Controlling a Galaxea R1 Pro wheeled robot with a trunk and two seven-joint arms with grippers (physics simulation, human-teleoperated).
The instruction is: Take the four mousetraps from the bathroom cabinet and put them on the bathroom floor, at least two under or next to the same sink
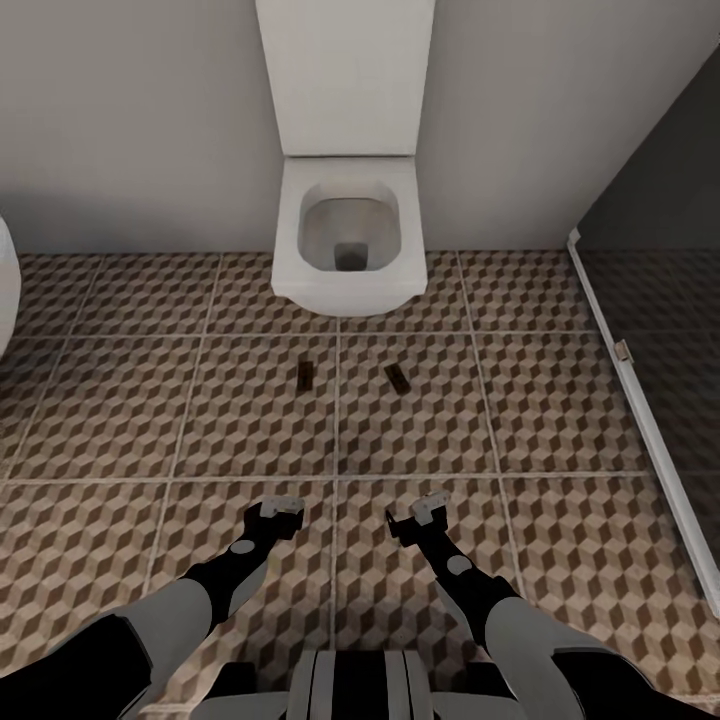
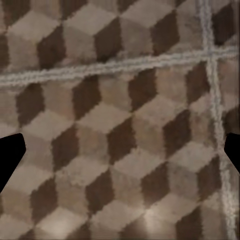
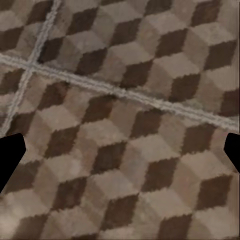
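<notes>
Two mousetraps [image 1: 305, 374] [image 1: 397, 377] lie side by side on the bathroom floor [image 1: 120, 420] — before the toilet [image 1: 347, 235].

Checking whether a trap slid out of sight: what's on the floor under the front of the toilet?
Two mousetraps lie on the bathroom floor just in front of the toilet, not beneath it. The bowl hides the tiles directly under it, so anything there cannot be seen.

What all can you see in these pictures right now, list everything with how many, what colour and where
mousetraps: two, brown, on the floor in front of the toilet, left one, right one, apart
toilet: one, white, against the far wall
floor: brown, beige and cream cube tiles
shower floor: dark, at right behind a white frame
white rounded object: one, at the left edge, cannot tell what
left gripper: open, empty, above the floor
right gripper: open, empty, above the floor
</notes>
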